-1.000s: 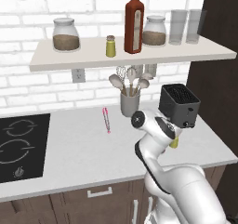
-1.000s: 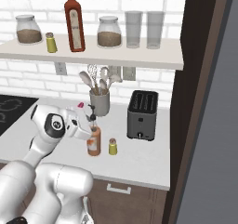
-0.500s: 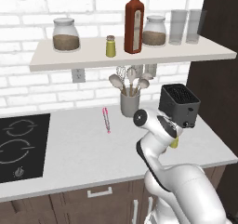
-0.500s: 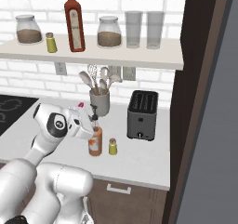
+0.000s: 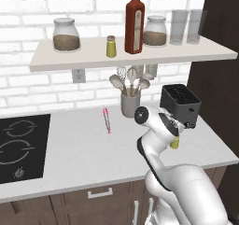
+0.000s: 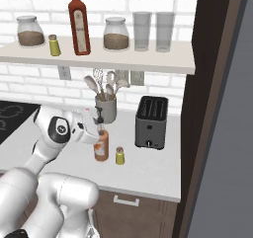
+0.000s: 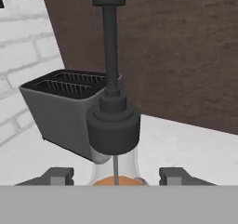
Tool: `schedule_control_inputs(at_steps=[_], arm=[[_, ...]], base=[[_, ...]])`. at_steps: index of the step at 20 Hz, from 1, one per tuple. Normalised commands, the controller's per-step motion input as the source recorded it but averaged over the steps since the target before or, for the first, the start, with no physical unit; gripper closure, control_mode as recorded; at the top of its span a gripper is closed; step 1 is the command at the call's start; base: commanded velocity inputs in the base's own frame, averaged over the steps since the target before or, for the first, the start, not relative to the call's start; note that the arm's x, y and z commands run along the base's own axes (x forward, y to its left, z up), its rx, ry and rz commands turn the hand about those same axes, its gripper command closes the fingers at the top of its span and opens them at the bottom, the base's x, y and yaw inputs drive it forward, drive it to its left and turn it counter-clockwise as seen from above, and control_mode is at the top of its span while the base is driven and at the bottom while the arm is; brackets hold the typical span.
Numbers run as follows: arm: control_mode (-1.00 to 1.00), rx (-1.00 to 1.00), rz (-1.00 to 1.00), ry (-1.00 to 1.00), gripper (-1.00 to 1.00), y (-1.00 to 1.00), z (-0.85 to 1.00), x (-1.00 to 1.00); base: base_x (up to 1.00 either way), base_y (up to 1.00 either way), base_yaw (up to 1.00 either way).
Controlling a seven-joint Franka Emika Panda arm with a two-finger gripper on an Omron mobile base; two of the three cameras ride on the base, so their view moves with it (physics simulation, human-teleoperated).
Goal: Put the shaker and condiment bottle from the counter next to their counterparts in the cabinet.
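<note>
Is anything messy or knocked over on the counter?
Nothing is spilled or tipped. The one odd thing is a pair of pink-tipped tongs lying loose on the counter left of the utensil cup, not with the other things. The sauce bottle is upright in the gripper and the shaker stands by the toaster.

Bottle (image 6: 101,145) in gripper, shaker (image 6: 119,155) on tabletop (image 6: 148,168), toaster (image 6: 151,122) behind; twin shaker (image 6: 54,45) on shelf (image 6: 148,61).

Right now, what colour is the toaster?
Dark grey toaster, clearest in the right base view.
</note>
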Motion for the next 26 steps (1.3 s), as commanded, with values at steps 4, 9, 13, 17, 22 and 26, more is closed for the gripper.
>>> schedule_control_inputs(at_steps=[4,9,13,17,22,26], arm=[[-1.00,0.00,0.02,-0.05,1.00,0.00,0.57,0.00],[-1.00,0.00,0.02,-0.02,1.00,0.00,0.58,0.00],[-1.00,0.00,0.04,-0.02,1.00,0.00,0.58,0.00],[-1.00,0.00,0.06,-0.02,1.00,0.00,0.52,-0.02],[-1.00,-0.01,0.10,-0.04,1.00,0.07,0.32,-0.30],[-1.00,-0.04,0.13,-0.08,1.00,0.09,0.09,-0.57]], base=[[0.00,0.00,0.00],[0.00,0.00,0.00],[0.00,0.00,0.00],[0.00,0.00,0.00],[0.00,0.00,0.00],[0.00,0.00,0.00]])
